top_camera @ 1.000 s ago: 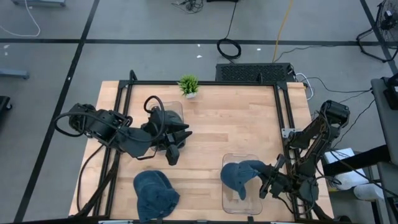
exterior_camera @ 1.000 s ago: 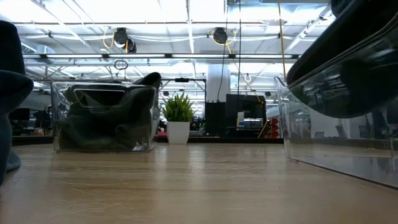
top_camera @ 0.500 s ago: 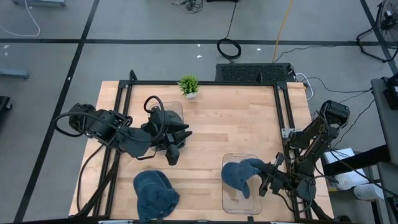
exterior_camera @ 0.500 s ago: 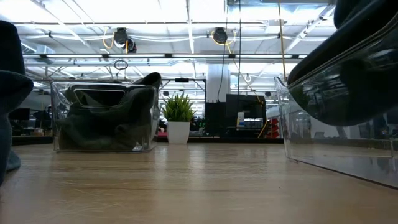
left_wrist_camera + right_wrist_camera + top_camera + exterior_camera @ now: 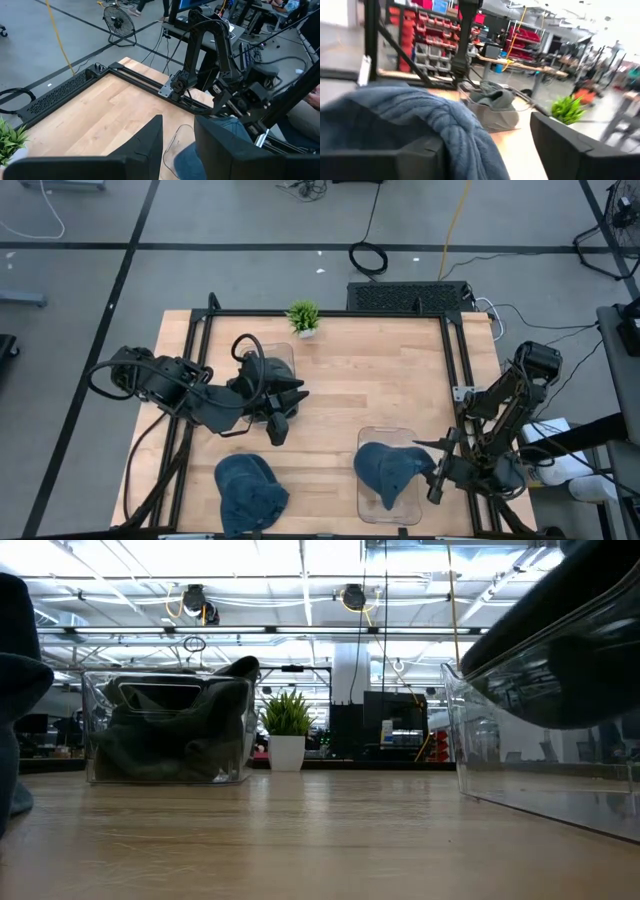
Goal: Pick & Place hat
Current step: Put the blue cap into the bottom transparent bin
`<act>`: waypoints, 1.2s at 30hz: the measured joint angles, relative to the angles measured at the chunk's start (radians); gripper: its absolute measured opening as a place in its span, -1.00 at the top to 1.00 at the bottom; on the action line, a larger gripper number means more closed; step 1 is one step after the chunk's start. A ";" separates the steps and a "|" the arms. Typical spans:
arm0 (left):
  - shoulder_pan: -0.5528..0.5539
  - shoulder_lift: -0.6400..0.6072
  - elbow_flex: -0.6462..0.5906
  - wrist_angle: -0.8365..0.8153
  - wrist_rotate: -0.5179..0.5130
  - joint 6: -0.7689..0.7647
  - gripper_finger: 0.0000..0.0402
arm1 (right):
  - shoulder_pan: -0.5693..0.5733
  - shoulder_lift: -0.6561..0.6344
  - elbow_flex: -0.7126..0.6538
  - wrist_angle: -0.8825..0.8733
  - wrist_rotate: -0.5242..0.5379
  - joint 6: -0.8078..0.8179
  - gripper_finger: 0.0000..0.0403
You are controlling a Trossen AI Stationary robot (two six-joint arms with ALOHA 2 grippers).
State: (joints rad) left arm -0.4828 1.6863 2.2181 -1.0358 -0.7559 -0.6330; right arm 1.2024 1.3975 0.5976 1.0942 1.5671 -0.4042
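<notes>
The right gripper's (image 5: 437, 471) fingers (image 5: 570, 142) stood spread apart, released, with the blue hat (image 5: 388, 470) still against one finger, over the clear bin (image 5: 388, 510). Another blue hat (image 5: 248, 490) lay well apart from that bin. The left gripper (image 5: 282, 420), part-open and empty, hovered farther off.

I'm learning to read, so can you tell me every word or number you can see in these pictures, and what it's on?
No readable text anywhere.
The red storage bins on the far shelves show nothing readable; too blurred.
The clear plastic boxes, blue hats and small green potted plant show no labels.
</notes>
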 joint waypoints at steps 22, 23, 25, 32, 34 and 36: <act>0.000 0.000 0.000 0.000 0.000 0.000 0.40 | -0.048 0.000 0.000 0.160 0.003 -0.035 -0.68; 0.000 0.000 0.000 0.000 0.000 0.000 0.40 | -0.040 0.000 0.000 0.210 0.003 -0.048 -0.68; 0.000 0.000 0.000 0.000 0.000 0.000 0.40 | -0.024 -0.004 0.000 0.330 0.003 -0.079 -0.68; 0.000 0.000 0.000 0.000 0.000 0.000 0.40 | -0.009 -0.044 0.000 0.457 0.004 -0.079 -0.66; 0.000 0.000 0.000 0.000 0.000 0.000 0.40 | -0.009 -0.053 0.000 0.451 0.004 -0.083 -0.66; 0.000 0.000 0.000 0.000 0.000 0.000 0.40 | -0.009 -0.053 0.000 0.405 0.004 -0.122 -0.66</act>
State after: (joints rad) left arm -0.4828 1.6863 2.2183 -1.0355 -0.7559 -0.6331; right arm 1.1931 1.3443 0.5980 1.4996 1.5711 -0.5263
